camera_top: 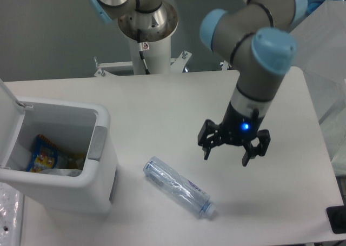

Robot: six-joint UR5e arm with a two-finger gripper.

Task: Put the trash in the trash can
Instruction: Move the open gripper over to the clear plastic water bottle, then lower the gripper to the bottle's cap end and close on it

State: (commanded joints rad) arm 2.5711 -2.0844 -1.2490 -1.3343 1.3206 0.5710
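Below and left of the gripper (226, 155), fingers spread and empty: clear plastic bottle (177, 187) lying flat on the table (162, 105), likely light, slick, crushable, best pinched across mid-body; open trash can (81, 194) far left.

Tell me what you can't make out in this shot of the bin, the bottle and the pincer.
- Trash can: its near wall hides the bottom; only a blue-and-yellow packet and something pale show, so the wrapper can't be confirmed.
- Its lid: cut off by the left edge.
- Bottle: label print too small to read.
- Pincer: open and empty; its height above the table can't be judged.
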